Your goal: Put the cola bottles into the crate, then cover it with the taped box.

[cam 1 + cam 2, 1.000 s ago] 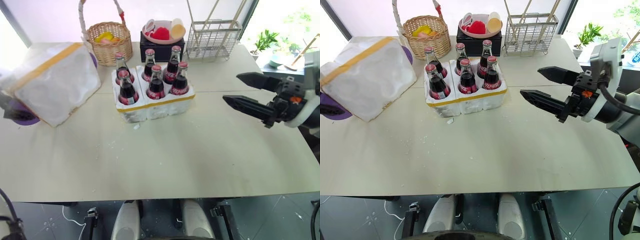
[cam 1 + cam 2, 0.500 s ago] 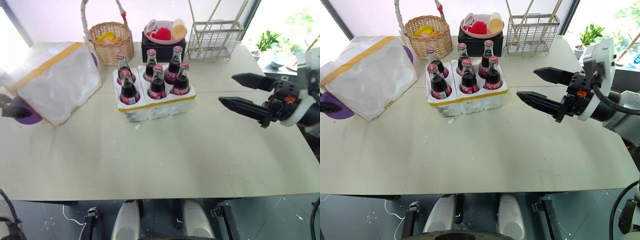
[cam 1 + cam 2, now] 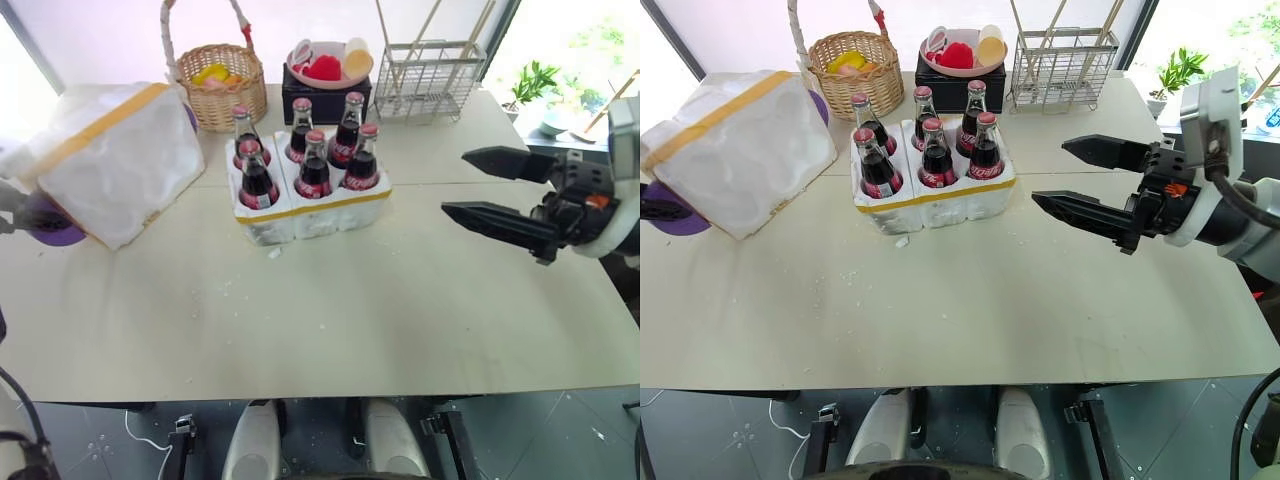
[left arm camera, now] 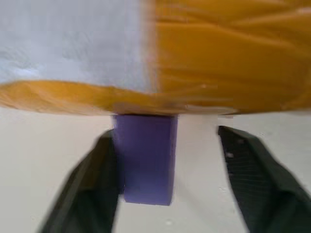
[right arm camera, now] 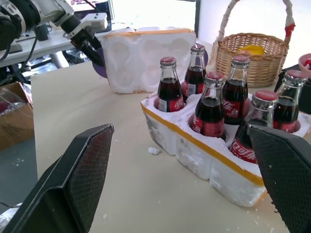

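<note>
Several cola bottles [image 3: 314, 163] with red labels and pink caps stand upright in the wells of the low white crate [image 3: 318, 212] at the table's middle back. The taped box [image 3: 112, 160], white foam with a yellow band, leans tilted at the far left on a purple object [image 3: 47, 220]. My left gripper [image 4: 165, 135] is at the box's lower edge. Its fingers [image 4: 92, 189] stand apart on either side of the purple object [image 4: 146, 160], one touching it, the other clear. To the right of the crate, my right gripper [image 3: 455, 182] hovers open and empty, pointing at it.
Along the back edge stand a wicker basket [image 3: 222, 85] with fruit, a black box topped by a pink dish [image 3: 325, 75], and a wire rack [image 3: 428, 75]. Foam crumbs [image 3: 272, 253] lie in front of the crate. The table's front half [image 3: 330, 320] is bare.
The right gripper's fingers have spread slightly wider. The taped box, crate and bottles have not moved.
</note>
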Motion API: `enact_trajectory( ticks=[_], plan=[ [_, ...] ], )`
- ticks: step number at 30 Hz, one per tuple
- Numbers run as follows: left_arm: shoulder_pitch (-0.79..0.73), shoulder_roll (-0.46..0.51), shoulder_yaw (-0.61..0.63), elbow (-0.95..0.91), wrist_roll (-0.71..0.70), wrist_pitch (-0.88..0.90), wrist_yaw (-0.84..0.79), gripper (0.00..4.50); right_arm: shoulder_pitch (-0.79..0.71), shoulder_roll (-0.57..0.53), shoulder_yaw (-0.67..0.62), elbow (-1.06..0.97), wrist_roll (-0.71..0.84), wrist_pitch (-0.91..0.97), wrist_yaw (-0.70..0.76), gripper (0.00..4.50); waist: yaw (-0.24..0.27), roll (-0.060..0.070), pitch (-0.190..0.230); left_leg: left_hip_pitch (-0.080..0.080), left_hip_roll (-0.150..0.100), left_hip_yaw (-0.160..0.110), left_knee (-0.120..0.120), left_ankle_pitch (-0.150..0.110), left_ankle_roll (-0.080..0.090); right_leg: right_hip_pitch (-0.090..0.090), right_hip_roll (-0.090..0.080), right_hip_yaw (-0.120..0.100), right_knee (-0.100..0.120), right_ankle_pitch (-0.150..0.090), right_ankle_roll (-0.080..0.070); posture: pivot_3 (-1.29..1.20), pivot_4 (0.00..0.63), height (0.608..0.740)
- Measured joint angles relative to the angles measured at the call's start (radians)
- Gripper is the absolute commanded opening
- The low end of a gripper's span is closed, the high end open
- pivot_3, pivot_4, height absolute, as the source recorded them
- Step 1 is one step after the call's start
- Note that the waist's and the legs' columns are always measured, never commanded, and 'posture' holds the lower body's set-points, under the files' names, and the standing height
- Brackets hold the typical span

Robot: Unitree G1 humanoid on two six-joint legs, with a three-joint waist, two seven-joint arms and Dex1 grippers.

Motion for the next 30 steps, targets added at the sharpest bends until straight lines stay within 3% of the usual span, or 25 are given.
enact_trajectory(
  ticks=[3, 17, 23, 30],
  plan=[
    [0.000, -0.004, 0.000, 0.000, 0.000, 0.002, -0.004, 0.24, 0.000, -0.003, 0.000, -0.007, -0.002, -0.004, 0.001, 4.50, 0.000, 0.000, 0.000, 0.000, 0.000, 0.000, 0.000, 0.000, 0.000, 0.000, 0.000, 0.000, 0.000, 0.000, 0.000, 0.00, 0.150, 0.740],
    [0.008, -0.010, 0.014, 0.000, -0.008, -0.059, 0.048, 0.24, 0.000, -0.009, 0.022, -0.012, -0.043, -0.027, -0.007, 4.50, 0.001, 0.000, 0.000, 0.000, 0.000, 0.000, 0.002, 0.000, 0.000, 0.001, 0.000, 0.000, 0.001, 0.000, 0.000, 0.00, 0.150, 0.740],
    [-0.043, -0.035, 0.092, -0.021, -0.071, -0.245, 0.215, 0.24, 0.015, 0.003, 0.030, -0.021, -0.060, -0.048, -0.031, 4.50, 0.001, -0.002, 0.000, 0.000, 0.000, 0.000, 0.003, 0.000, 0.000, 0.001, 0.000, 0.000, 0.001, 0.001, 0.001, 0.00, 0.150, 0.740],
    [-0.039, -0.066, 0.079, -0.223, -0.074, -0.555, 0.281, 0.24, 0.044, 0.036, 0.029, -0.037, -0.057, -0.059, -0.072, 4.50, 0.002, -0.002, 0.000, 0.000, 0.000, 0.000, 0.003, 0.000, 0.000, 0.001, 0.000, 0.000, 0.001, 0.001, 0.001, 0.00, 0.150, 0.740]
  ],
)
